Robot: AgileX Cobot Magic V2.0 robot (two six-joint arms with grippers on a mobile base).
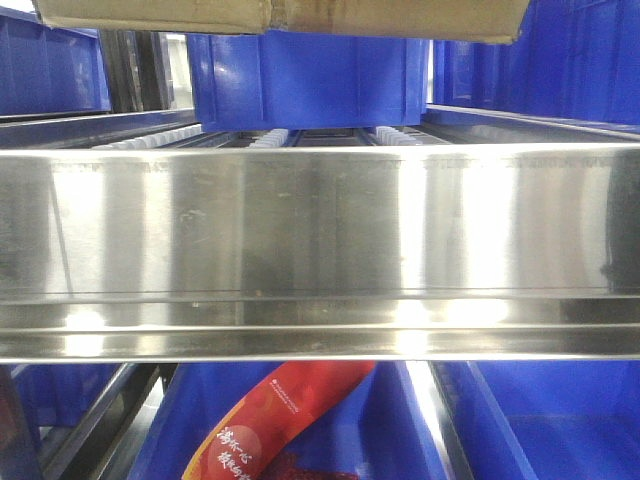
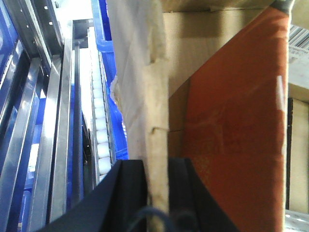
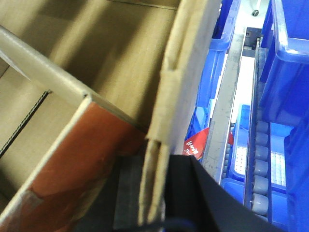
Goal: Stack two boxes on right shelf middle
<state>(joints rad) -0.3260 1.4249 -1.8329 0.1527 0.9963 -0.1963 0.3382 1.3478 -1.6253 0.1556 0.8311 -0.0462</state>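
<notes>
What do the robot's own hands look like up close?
Both are plain black. The left gripper has two flat, slab-like fingers with a thin dark cable looping at their base. The right gripper looks alike; both fingers are plain black, and a thin bluish cable shows beneath. No markings visible.

Straight ahead of me, on the far side, a deep blue plastic bin [image 1: 310,85] sits on lanes of small white plastic rollers [image 1: 150,138]. A second blue bin [image 1: 50,70] stands to its left and a third blue bin [image 1: 570,60] to its right. Dark metal rack uprights [image 1: 135,65] rise between the left pair. Low and near, an open blue lower bin [image 1: 380,440] holds a red printed plastic pouch [image 1: 285,410]. On my left, long grey metal rack rails [image 2: 58,145] run alongside a roller lane. On my right, hard white glare [image 3: 248,82] washes out the far end between the bins.
</notes>
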